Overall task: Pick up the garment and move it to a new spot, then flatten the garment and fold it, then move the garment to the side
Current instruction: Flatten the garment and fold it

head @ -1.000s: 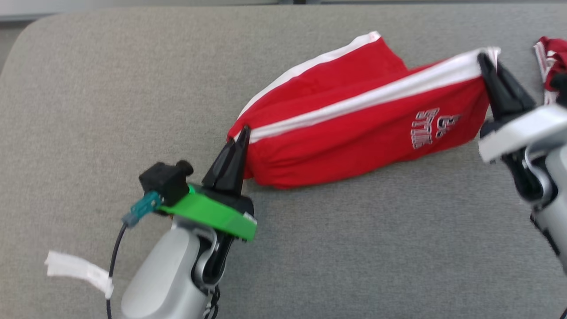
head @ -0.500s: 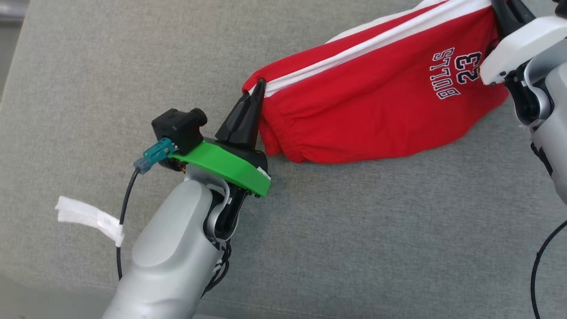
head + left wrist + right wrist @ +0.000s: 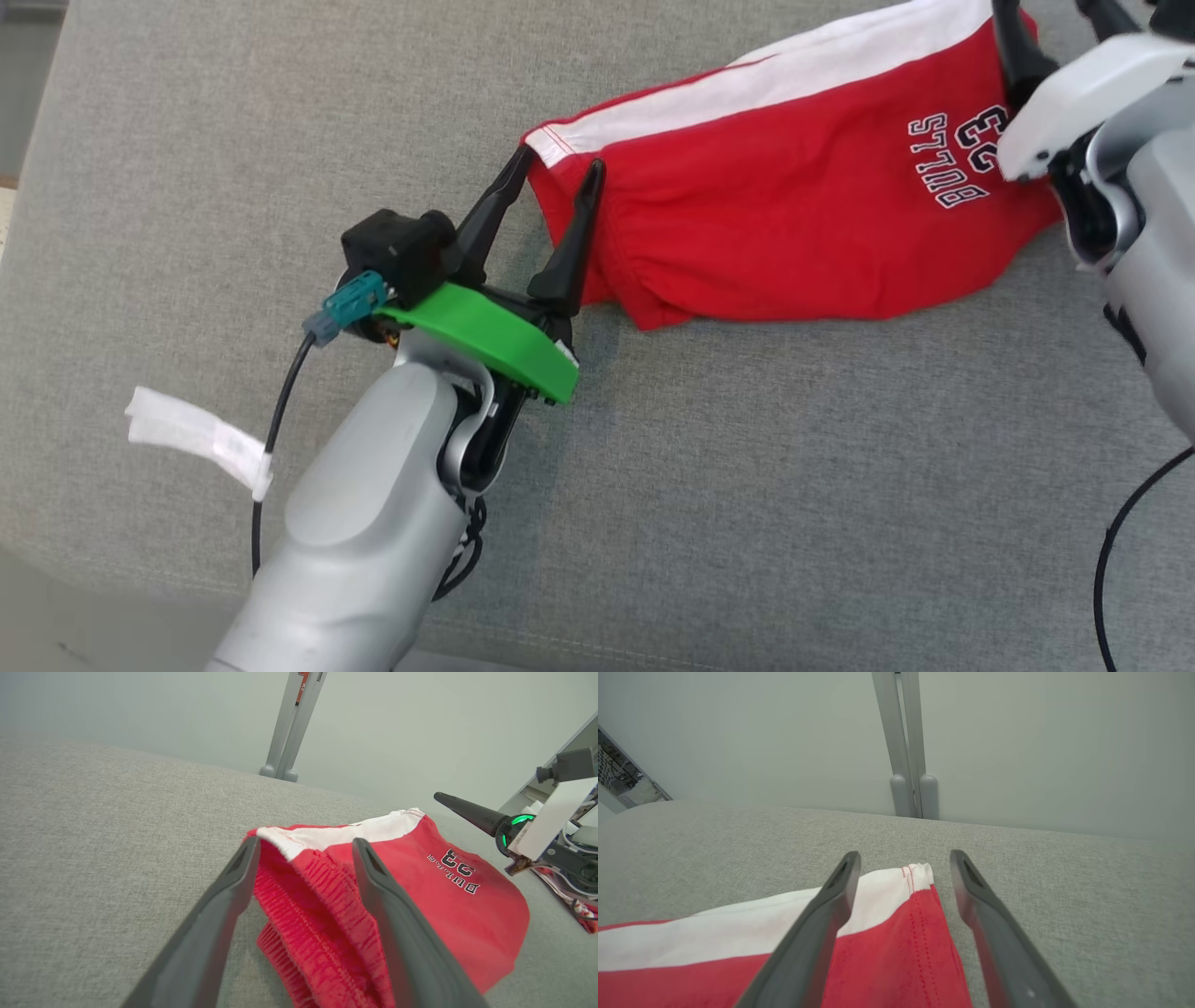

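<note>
Head view: red garment (image 3: 794, 233) lies spread out lengthwise on the grey cushion (image 3: 747, 485), with the left gripper (image 3: 560, 161) and right gripper (image 3: 1050, 19) both spread wide, holding nothing. Left wrist view, then right: each straddles a corner. Pull back sloppy and a finger could snag the fabric and drag it out of shape.

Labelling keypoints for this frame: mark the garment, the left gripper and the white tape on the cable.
garment (image 3: 803, 233), head view, middle of the red panel below the white stripe.
left gripper (image 3: 559, 161), head view, midway between the tips of its open fingers.
white tape (image 3: 196, 439), head view, middle of the strip.
</note>
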